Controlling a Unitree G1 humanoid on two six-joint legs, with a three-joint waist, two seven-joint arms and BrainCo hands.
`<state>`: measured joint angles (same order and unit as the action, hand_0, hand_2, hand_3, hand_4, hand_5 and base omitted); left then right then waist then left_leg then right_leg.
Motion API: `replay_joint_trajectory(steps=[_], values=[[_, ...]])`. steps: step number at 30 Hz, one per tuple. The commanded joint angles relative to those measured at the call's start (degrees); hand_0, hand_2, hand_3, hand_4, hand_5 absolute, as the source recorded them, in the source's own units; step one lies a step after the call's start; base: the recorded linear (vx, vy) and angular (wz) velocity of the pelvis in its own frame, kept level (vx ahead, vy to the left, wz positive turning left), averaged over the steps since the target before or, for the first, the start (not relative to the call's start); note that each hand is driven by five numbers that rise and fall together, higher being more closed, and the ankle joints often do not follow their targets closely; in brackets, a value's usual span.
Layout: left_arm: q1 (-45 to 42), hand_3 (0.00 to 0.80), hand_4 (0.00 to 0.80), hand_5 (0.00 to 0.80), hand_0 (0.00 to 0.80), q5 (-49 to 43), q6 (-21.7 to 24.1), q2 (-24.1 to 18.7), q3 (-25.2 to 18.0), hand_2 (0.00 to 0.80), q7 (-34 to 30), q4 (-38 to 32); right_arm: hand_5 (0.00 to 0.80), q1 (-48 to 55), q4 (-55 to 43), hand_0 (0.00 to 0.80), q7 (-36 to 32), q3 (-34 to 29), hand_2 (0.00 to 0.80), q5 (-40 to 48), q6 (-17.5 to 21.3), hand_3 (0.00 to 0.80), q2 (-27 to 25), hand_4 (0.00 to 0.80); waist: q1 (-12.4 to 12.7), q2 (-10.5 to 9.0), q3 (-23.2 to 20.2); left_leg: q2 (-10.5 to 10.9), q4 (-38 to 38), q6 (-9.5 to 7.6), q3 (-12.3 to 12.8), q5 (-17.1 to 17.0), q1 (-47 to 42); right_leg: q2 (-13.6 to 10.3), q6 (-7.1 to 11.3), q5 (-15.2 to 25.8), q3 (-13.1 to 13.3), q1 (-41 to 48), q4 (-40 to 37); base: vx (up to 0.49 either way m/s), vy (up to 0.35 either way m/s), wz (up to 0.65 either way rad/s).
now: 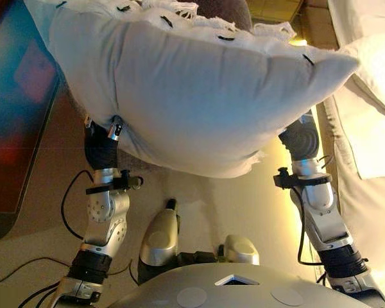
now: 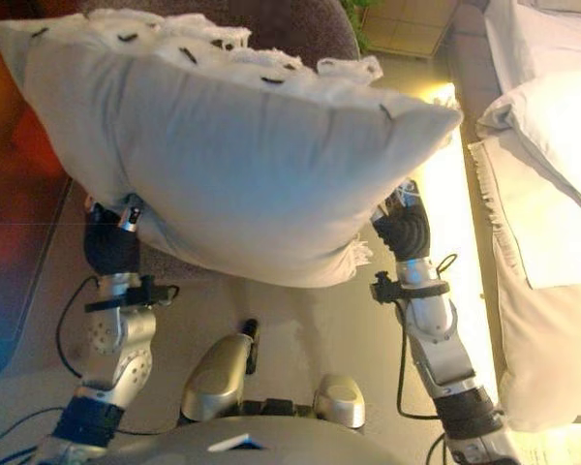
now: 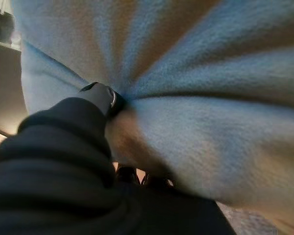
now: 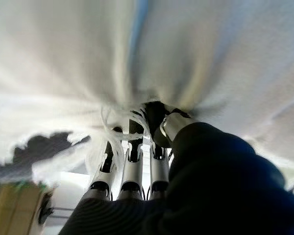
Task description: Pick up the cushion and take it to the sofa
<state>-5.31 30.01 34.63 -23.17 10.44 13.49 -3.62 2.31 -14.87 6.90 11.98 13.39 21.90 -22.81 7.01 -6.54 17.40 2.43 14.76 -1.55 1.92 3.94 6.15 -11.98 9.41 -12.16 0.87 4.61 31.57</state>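
Cushion (image 1: pixel 199 96) gripped by both hands, sofa (image 2: pixel 552 223) at right, rug (image 1: pixel 13 102) left

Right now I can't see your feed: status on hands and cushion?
Both hands up, left hand and right hand pressed into the cushion from below. Cushion lifted clear of the floor. Sofa to the right. Nothing seen between.

The white cushion (image 1: pixel 192 96) hides the fingertips of both hands in the eye views, and its top-left corner runs past the frame edge. In the left wrist view, the left hand (image 3: pixel 102 97) shows only its thumb; its fingers are buried under fabric. The right hand's (image 4: pixel 137 164) fingertips vanish into the fringe.
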Motion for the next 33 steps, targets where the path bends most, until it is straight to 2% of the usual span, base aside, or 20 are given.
replay_joint_trajectory(steps=[1,2,5,7,10,12,13,16,18,19,20,22,23,24,25,26,28,30,31,33], values=[[3.24,0.800,0.800,0.800,0.800,-4.24,4.33,0.00,1.01,0.800,-4.91,-7.83,0.800,-3.00,-2.14,0.800,0.59,1.85,0.800,-1.49,2.74,0.800,-1.50,0.800,-0.93,2.72,-9.15,0.22,-7.66,0.18,-3.93,-3.09,2.35,6.82,-2.72,7.66,-7.74,1.32,-11.57,0.362,0.070,-0.06],[3.33,0.800,0.800,0.800,0.800,-4.62,4.24,0.19,1.16,0.800,-4.41,-7.95,0.800,-3.18,-1.77,0.800,0.70,1.84,0.800,-1.25,3.14,0.800,-1.71,0.800,-1.08,3.23,-9.07,0.34,-7.96,0.38,-4.48,-2.91,1.46,7.05,-3.65,6.89,-8.72,-0.38,-14.89,0.382,0.058,-0.07],[3.06,0.800,0.800,0.800,0.800,-6.35,4.84,0.80,2.14,0.800,-2.84,-7.90,0.800,-2.89,-0.91,0.800,0.82,2.05,0.800,-0.80,5.52,0.800,-2.28,0.800,-2.58,3.99,-8.04,0.86,-7.94,0.60,-5.93,-1.17,-1.87,7.85,-5.08,7.99,-7.46,-4.67,-22.14,0.344,0.008,-0.10],[3.00,0.800,0.800,0.800,0.800,-6.62,5.85,1.14,3.17,0.800,-3.22,-7.27,0.800,-3.30,-0.59,0.800,1.93,2.52,0.800,-0.84,5.74,0.800,-2.80,0.800,-4.28,3.38,-7.43,2.08,-6.69,0.40,-6.51,1.42,-3.37,7.17,-3.54,14.37,-2.65,-7.85,-28.94,0.392,-0.058,0.09],[2.85,0.800,0.800,0.800,0.800,-6.49,6.40,1.02,3.67,0.800,-5.08,-7.23,0.800,-3.50,-0.09,0.800,3.75,2.77,0.800,-1.14,5.70,0.800,-2.85,0.800,-6.07,3.16,-6.86,2.49,-6.06,-0.37,-8.25,5.62,-6.34,4.99,-1.43,22.52,2.03,-12.38,-33.98,0.459,-0.132,0.43],[2.97,0.800,0.800,0.800,0.800,-5.61,6.17,0.47,3.76,0.800,-6.07,-6.88,0.800,-3.51,0.33,0.800,3.91,2.13,0.800,-0.65,5.60,0.800,-2.78,0.800,-7.02,3.23,-6.62,1.98,-5.03,-0.97,-9.32,7.98,-8.26,4.01,-0.96,24.20,4.53,-13.98,-35.92,0.598,-0.201,0.58],[2.99,0.800,0.800,0.800,0.800,-4.70,6.10,0.04,3.60,0.800,-6.88,-6.61,0.800,-3.30,0.21,0.800,3.69,1.52,0.800,-0.21,5.47,0.800,-2.92,0.800,-7.42,3.15,-6.43,1.67,-3.55,-1.12,-9.74,9.58,-8.98,3.56,-0.87,24.57,5.01,-14.41,-36.23,0.583,-0.211,0.75],[2.62,0.800,0.800,0.800,0.800,-3.15,6.39,-0.46,3.34,0.800,-8.32,-6.65,0.800,-3.02,-0.60,0.800,3.09,0.71,0.800,0.06,4.78,0.800,-3.29,0.800,-8.04,2.61,-6.26,0.83,-0.57,-1.16,-10.09,13.56,-11.02,3.23,-0.90,25.03,3.77,-15.19,-35.86,0.538,-0.219,0.42],[2.36,0.800,0.800,0.800,0.800,-2.58,7.47,-0.43,3.71,0.800,-8.35,-6.30,0.800,-2.87,-0.82,0.800,2.67,0.45,0.800,0.10,4.41,0.800,-4.07,0.800,-8.65,2.54,-6.67,-0.15,1.53,-0.86,-10.44,14.84,-12.24,4.21,-1.08,23.26,3.91,-15.05,-34.38,0.538,-0.225,0.15],[1.93,0.800,0.800,0.800,0.800,-2.14,7.20,-0.19,3.49,0.800,-8.20,-6.57,0.800,-2.69,-1.11,0.800,2.19,0.16,0.800,0.27,3.62,0.800,-4.38,0.800,-8.81,2.74,-7.18,-1.20,2.24,-0.28,-10.20,14.13,-13.36,4.57,-1.46,22.49,3.25,-15.11,-32.42,0.540,-0.200,0.26],[1.08,0.800,0.800,0.800,0.800,-1.78,6.96,0.09,3.35,0.800,-7.77,-6.84,0.800,-2.19,-1.50,0.800,1.39,-0.36,0.800,0.84,2.67,0.800,-4.79,0.800,-9.28,3.21,-8.16,-3.23,3.03,1.23,-9.86,11.63,-15.54,5.57,-2.47,21.32,2.90,-15.23,-30.62,0.552,-0.189,0.26],[-0.67,0.800,0.800,0.800,0.800,-1.29,6.88,0.67,3.04,0.800,-7.03,-7.44,0.800,-0.59,-2.50,0.800,-1.06,-1.35,0.800,2.66,1.59,0.800,-5.78,0.800,-10.09,4.65,-10.13,-7.54,7.87,5.32,-9.46,-0.45,-17.74,8.00,-4.88,19.20,1.80,-14.42,-29.35,0.560,-0.212,0.21],[-1.25,0.800,0.800,0.800,0.800,-1.41,7.06,0.86,2.87,0.800,-6.75,-8.00,0.800,0.02,-2.80,0.800,-1.96,-1.36,0.800,3.01,1.63,0.800,-6.36,0.800,-10.12,4.65,-10.56,-8.23,13.69,6.05,-8.48,-4.55,-15.76,8.37,-5.92,18.42,1.25,-13.14,-29.81,0.480,-0.249,0.25],[-1.69,0.800,0.800,0.800,0.800,-1.89,7.63,1.12,2.86,0.800,-6.34,-8.12,0.800,0.55,-2.55,0.800,-2.75,-1.30,0.800,2.96,1.88,0.800,-6.77,0.800,-10.07,4.27,-10.69,-8.40,21.44,6.07,-7.36,-7.25,-12.44,8.74,-7.15,17.72,1.33,-11.78,-29.89,0.399,-0.270,0.23],[-1.74,0.800,0.800,0.800,0.800,-2.35,7.60,1.43,3.16,0.800,-5.69,-8.18,0.800,0.97,-1.86,0.800,-3.19,-1.26,0.800,2.62,2.15,0.800,-6.82,0.800,-9.57,3.34,-10.40,-7.64,28.87,5.43,-6.61,-7.78,-6.48,8.57,-8.15,17.59,0.89,-9.69,-30.36,0.389,-0.280,0.24],[-1.64,0.800,0.800,0.800,0.800,-2.72,7.06,1.88,3.62,0.800,-4.81,-8.07,0.800,1.18,-0.96,0.800,-3.09,-1.02,0.800,2.30,2.43,0.800,-6.80,0.800,-8.93,2.42,-9.92,-7.27,30.59,4.74,-4.91,-7.11,-0.79,8.34,-8.68,17.28,-0.07,-7.31,-30.93,0.342,-0.219,0.08],[-1.38,0.800,0.800,0.800,0.800,-2.92,6.67,2.03,4.15,0.800,-4.50,-7.86,0.800,1.37,-0.23,0.800,-2.99,-0.65,0.800,2.75,3.47,0.800,-7.18,0.800,-7.70,1.62,-8.82,-6.16,24.68,3.66,-2.24,-4.96,3.21,7.79,-8.17,16.47,-1.99,-4.10,-32.41,0.315,-0.101,-0.04],[-1.27,0.800,0.800,0.800,0.800,-2.74,6.54,1.47,4.54,0.800,-4.60,-7.94,0.800,2.05,-0.94,0.800,-2.89,-0.63,0.800,2.78,3.89,0.800,-7.88,0.800,-6.87,1.09,-7.72,-5.61,15.19,3.84,-0.39,-5.06,3.29,7.18,-7.36,15.52,-3.42,-1.80,-34.10,0.288,0.002,0.12],[-0.79,0.800,0.800,0.800,0.800,-2.22,5.84,1.11,4.74,0.800,-4.70,-8.23,0.800,2.47,-1.54,0.800,-2.46,-0.77,0.800,2.74,3.70,0.800,-8.35,0.800,-6.75,1.22,-7.41,-6.20,8.46,4.55,0.57,-6.48,3.01,7.21,-7.05,14.97,-4.40,-1.01,-34.87,0.264,0.069,0.30],[0.23,0.800,0.800,0.800,0.800,-2.42,5.17,1.29,5.24,0.800,-4.36,-7.89,0.800,2.67,-1.99,0.800,-1.93,-0.55,0.800,2.11,3.22,0.800,-8.33,0.800,-6.27,1.52,-6.92,-5.68,-0.79,5.53,-0.39,-8.74,3.15,7.41,-6.70,14.17,-4.65,0.47,-35.56,0.258,0.086,0.40]])
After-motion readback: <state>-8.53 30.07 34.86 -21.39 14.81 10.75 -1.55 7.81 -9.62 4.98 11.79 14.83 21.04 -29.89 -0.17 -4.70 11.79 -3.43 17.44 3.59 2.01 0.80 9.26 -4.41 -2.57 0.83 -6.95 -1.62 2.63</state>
